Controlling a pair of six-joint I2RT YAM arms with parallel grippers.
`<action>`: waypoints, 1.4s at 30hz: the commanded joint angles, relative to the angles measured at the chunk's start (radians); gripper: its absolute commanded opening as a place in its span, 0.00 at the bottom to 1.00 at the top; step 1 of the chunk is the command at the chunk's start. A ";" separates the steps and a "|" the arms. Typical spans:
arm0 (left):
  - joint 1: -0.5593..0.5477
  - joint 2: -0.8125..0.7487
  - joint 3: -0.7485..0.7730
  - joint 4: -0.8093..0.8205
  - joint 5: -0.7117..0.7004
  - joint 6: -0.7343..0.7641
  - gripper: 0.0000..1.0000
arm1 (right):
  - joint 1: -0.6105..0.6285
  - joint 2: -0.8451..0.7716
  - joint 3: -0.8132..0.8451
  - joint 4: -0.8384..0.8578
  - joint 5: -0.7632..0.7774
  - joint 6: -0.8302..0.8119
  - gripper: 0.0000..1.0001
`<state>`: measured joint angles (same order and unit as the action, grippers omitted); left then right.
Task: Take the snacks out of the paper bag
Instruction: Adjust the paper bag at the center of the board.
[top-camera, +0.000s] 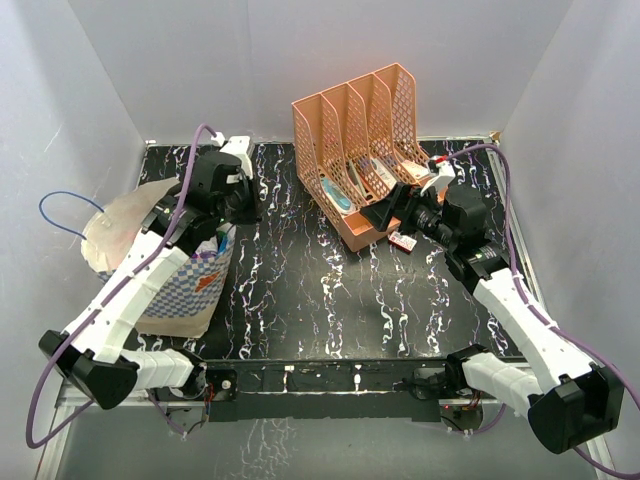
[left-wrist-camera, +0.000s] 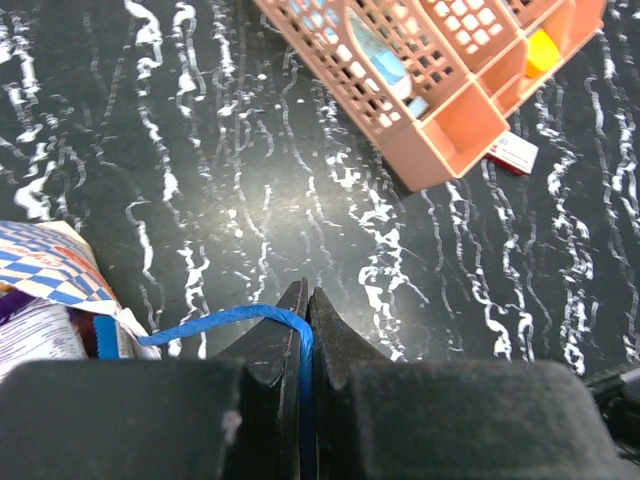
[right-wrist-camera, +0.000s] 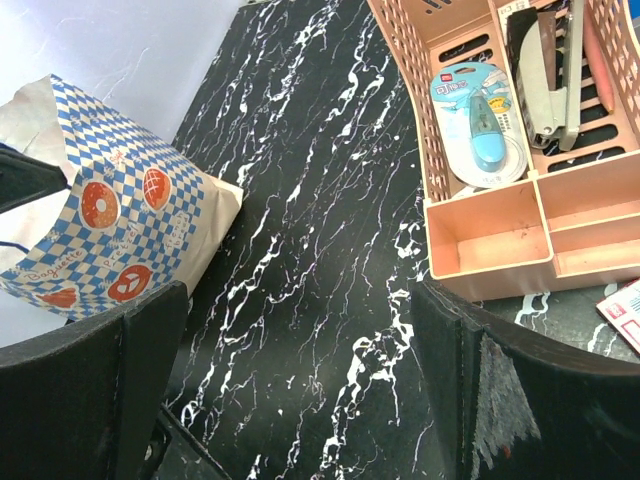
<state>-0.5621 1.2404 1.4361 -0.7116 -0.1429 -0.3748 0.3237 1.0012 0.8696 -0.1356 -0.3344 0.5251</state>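
Note:
The paper bag (top-camera: 175, 290) stands at the left of the table, with blue-white checks and orange motifs. It also shows in the right wrist view (right-wrist-camera: 110, 215). My left gripper (top-camera: 238, 208) is at the bag's mouth, shut (left-wrist-camera: 308, 297) on one thin blue cord handle (left-wrist-camera: 215, 321). A purple-white snack packet (left-wrist-camera: 38, 335) shows inside the bag's rim (left-wrist-camera: 55, 268); other packets show in part beside it. My right gripper (top-camera: 388, 215) is open and empty (right-wrist-camera: 300, 385) above the table, beside the organizer's front corner, far from the bag.
The peach mesh organizer (top-camera: 365, 150) stands at the back centre with small items in its slots (right-wrist-camera: 480, 130). A small red-white packet (top-camera: 403, 241) lies by its front corner (left-wrist-camera: 512, 152). The bag's other blue handle (top-camera: 58, 205) loops out to the left, near the wall.

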 joint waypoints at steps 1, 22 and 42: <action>-0.007 0.003 0.078 0.208 0.168 -0.020 0.00 | 0.001 -0.021 0.051 0.015 0.036 -0.020 0.98; -0.030 0.171 0.174 0.307 0.312 -0.260 0.00 | 0.107 0.119 0.150 0.099 -0.066 0.150 0.98; -0.029 0.108 0.352 0.070 0.229 -0.211 0.96 | 0.168 0.160 0.163 0.182 -0.093 0.146 0.98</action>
<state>-0.5850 1.4879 1.6939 -0.5236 0.1699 -0.6781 0.4473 1.1233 0.9871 -0.0620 -0.4187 0.6613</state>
